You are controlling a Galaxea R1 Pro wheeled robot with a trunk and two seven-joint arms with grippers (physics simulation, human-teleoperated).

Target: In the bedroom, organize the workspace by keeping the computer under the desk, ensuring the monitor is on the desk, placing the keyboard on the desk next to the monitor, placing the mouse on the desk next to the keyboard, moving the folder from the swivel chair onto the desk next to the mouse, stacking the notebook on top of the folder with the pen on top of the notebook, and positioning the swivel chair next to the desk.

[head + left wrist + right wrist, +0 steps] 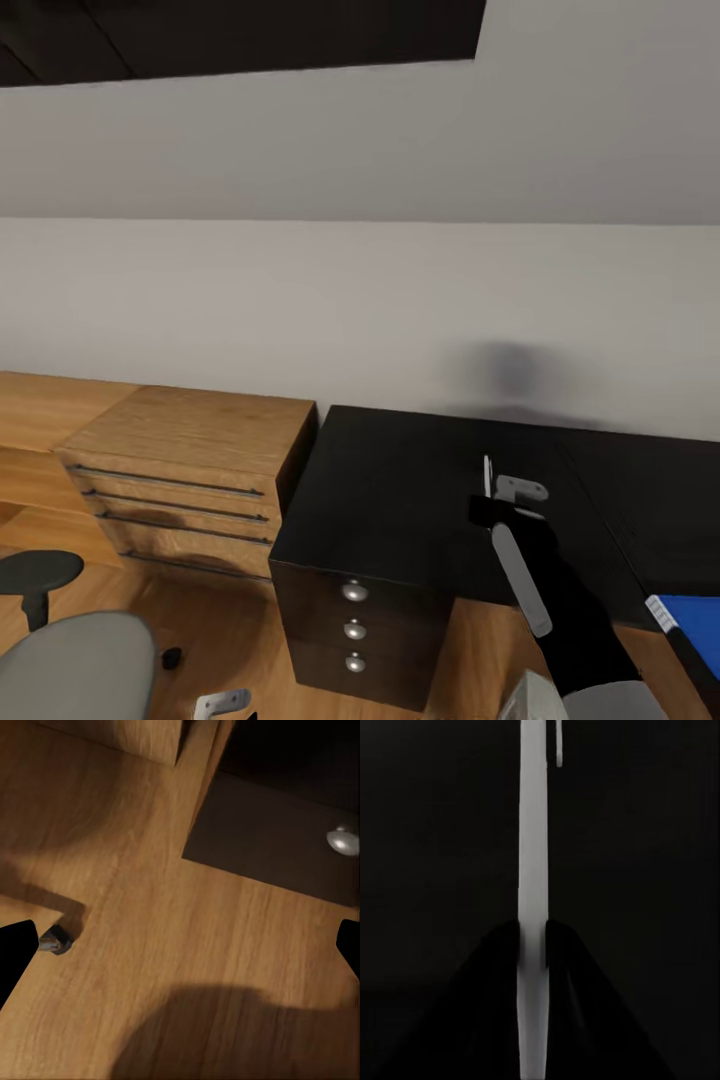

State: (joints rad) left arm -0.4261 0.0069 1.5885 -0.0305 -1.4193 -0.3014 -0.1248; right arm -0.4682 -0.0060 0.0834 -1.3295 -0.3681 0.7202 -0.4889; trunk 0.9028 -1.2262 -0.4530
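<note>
A: Where's the right gripper (487,482)?

B: Out over the black top of the desk (400,490), in from its left end. Its two dark fingers (499,967) are pressed against a thin pale shaft with a clip. That looks like the pen (532,907), though I can't be sure of it. In the head view it is a narrow white sliver (487,475) just above the fingertips.

A: And around that claw?

B: Below it and toward the robot is the desk's drawer block with three round silver knobs (354,631). To its right, at the near corner, the blue folder (695,625) lies on the desk with its dark spine edge toward the robot. To its left, the light wooden cabinet (190,460) with bar handles stands against the desk's end.

A: The left gripper?

B: Low at the frame's bottom edge in the head view (222,704), over the wooden floor (187,945). In its wrist camera the two dark fingertips (15,945) sit wide apart, nothing between them. A small caster-like piece (56,940) sits by one tip, and one silver knob is ahead.

A: The swivel chair?

B: Its grey seat (75,665) is just left of the left gripper, with a black armrest (38,572) above it.
</note>
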